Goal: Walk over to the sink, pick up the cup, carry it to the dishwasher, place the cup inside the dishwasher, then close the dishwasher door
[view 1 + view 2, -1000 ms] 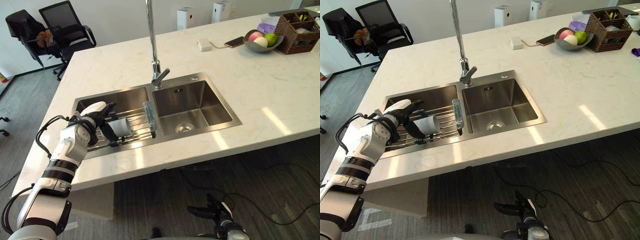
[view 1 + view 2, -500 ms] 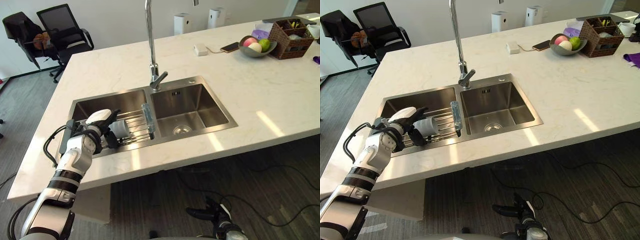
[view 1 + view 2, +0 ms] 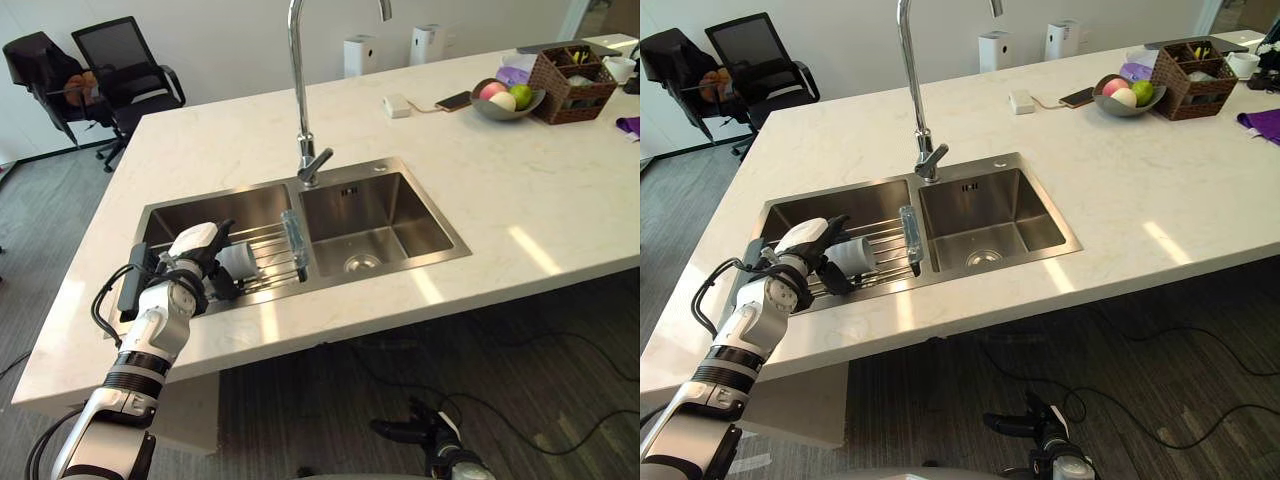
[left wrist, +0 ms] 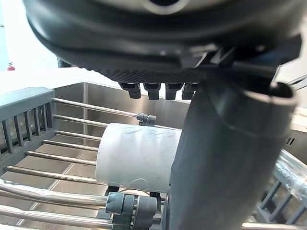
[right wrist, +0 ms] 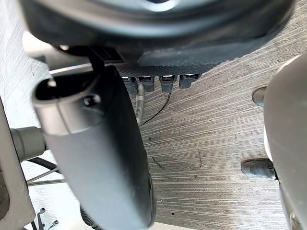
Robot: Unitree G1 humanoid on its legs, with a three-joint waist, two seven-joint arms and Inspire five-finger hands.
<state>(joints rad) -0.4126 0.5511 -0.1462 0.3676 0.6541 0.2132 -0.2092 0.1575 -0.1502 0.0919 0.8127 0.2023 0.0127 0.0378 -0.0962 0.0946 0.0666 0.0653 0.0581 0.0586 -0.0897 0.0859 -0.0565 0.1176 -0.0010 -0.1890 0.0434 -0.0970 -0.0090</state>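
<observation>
Cup grab at the sink, left basin.
Left hand (image 3: 193, 263) is over the sink's (image 3: 400, 200) left basin, fingers (image 4: 153, 90) and thumb spread open around the cup (image 3: 240, 260). Cup lies on its side on the wire rack (image 3: 272, 240) in that basin. Looks light, rigid and smooth-walled, likely slick if wet, and could roll on the rods. Best hold is mid-barrel, thumb opposite fingers. Right hand (image 3: 415, 432) hangs well below the sink's front edge, well above the floor, fingers loosely straight, holding nothing.
</observation>
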